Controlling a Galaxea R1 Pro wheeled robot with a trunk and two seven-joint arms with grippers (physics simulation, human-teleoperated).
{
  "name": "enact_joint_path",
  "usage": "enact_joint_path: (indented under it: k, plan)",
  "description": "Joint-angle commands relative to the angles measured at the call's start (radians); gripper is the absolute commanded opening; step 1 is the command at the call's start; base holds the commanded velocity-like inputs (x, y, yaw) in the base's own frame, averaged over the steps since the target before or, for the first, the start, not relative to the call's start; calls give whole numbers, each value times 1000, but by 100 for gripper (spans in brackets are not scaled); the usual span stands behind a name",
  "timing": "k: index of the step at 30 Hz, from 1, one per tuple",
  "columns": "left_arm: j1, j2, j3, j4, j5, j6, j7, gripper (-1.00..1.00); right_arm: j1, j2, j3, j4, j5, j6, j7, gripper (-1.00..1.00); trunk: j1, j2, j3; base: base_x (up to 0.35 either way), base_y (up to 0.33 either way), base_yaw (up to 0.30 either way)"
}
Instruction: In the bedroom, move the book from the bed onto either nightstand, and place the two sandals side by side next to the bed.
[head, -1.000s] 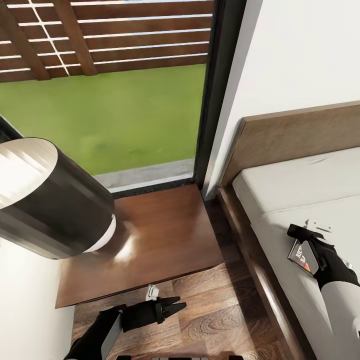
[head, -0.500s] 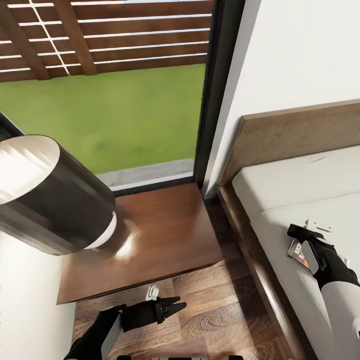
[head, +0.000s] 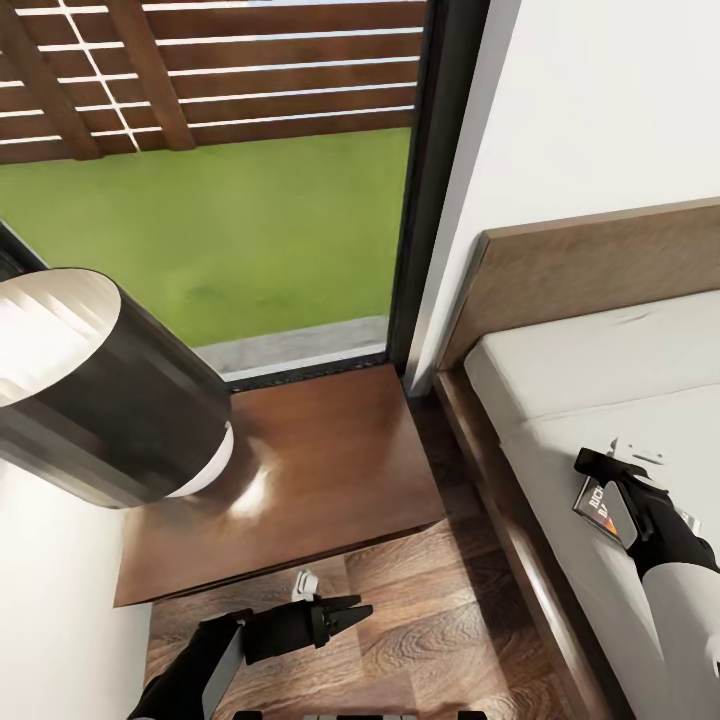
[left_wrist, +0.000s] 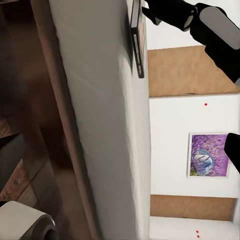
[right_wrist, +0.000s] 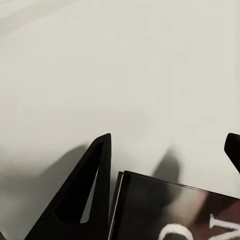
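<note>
The book (head: 596, 502) lies on the pale mattress of the bed (head: 600, 370), close to its near edge. My right gripper (head: 605, 482) points down over it. In the right wrist view the gripper (right_wrist: 167, 142) is open, and the book's dark lettered cover (right_wrist: 170, 210) lies between its fingers (right_wrist: 95, 190), with a small gap at the cover's edge. The left wrist view shows the book (left_wrist: 136, 45) edge-on, flat on the mattress. The nightstand (head: 320, 470) stands left of the bed, under the window. My left gripper (head: 355, 608) hovers open above the floor in front of it. The sandals are out of view.
A large black-and-white drum lamp (head: 90, 390) overhangs the nightstand's left part. The wooden headboard (head: 600, 270) meets the white wall. A black-framed window (head: 430, 200) shows grass and a slatted fence. Wood-plank floor (head: 440, 630) runs between the nightstand and the bed frame (head: 520, 540).
The view has shifted very slightly. A little less of the book's orange cover shows under my right gripper. The left arm has not moved.
</note>
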Motion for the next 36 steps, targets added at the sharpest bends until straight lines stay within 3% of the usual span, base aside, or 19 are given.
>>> enact_joint_path:
  k: [1, 9, 15, 36]
  plan:
    - [0, 0, -1, 0, 5, 11, -1, 100, 0, 0, 1, 38, -14, 8, -4, 100, 0, 0, -1, 0, 0, 0]
    - [0, 0, -1, 0, 5, 13, -1, 100, 0, 0, 1, 38, -14, 8, -4, 100, 0, 0, -1, 0, 0, 0]
    - [0, 0, 0, 0, 5, 14, -1, 100, 0, 0, 1, 38, -14, 8, -4, 100, -23, 42, 18, 0, 0, 0]
    - [0, 0, 0, 0, 5, 14, -2, 100, 0, 0, 1, 38, -14, 8, -4, 100, -27, 49, 21, 0, 0, 0]
